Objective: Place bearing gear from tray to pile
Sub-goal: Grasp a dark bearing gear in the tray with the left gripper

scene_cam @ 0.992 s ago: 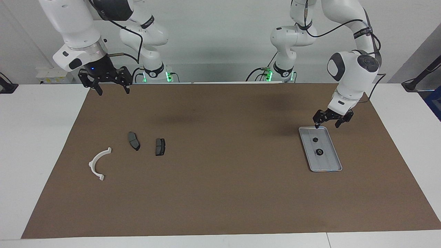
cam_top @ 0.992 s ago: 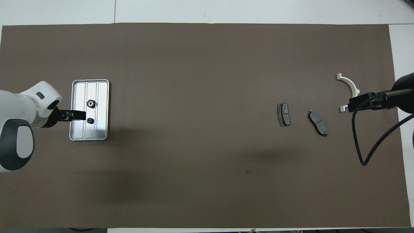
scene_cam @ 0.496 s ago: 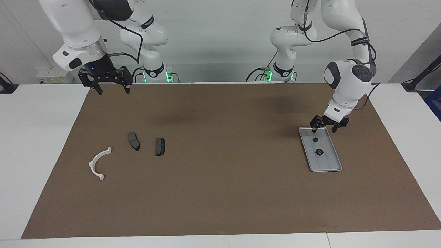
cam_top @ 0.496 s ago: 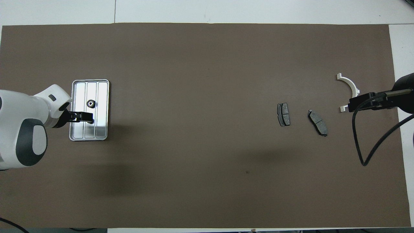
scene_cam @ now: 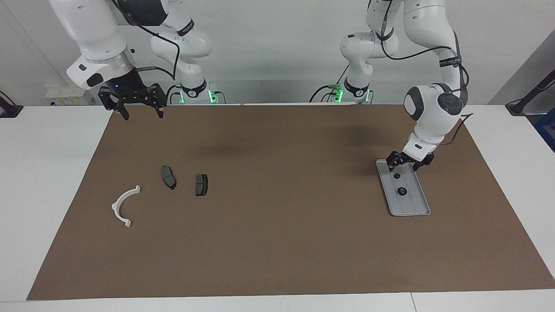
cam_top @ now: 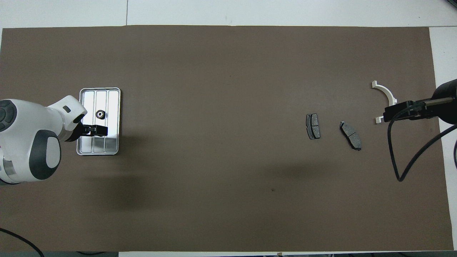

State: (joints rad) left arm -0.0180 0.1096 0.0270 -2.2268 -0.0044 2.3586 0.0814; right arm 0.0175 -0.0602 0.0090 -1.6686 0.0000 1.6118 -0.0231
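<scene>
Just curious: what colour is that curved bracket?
White; the half-ring bracket shows best in the facing view.

The middle of the surface [scene_cam: 286, 216] lay bare between the tray [scene_cam: 414, 203] and the pile [scene_cam: 167, 190], so a gripper had a wide way there. The left gripper [scene_cam: 406, 162] hung low over the tray's end nearer to the robots. The right gripper [scene_cam: 138, 108] waited high above the surface's edge.
</scene>
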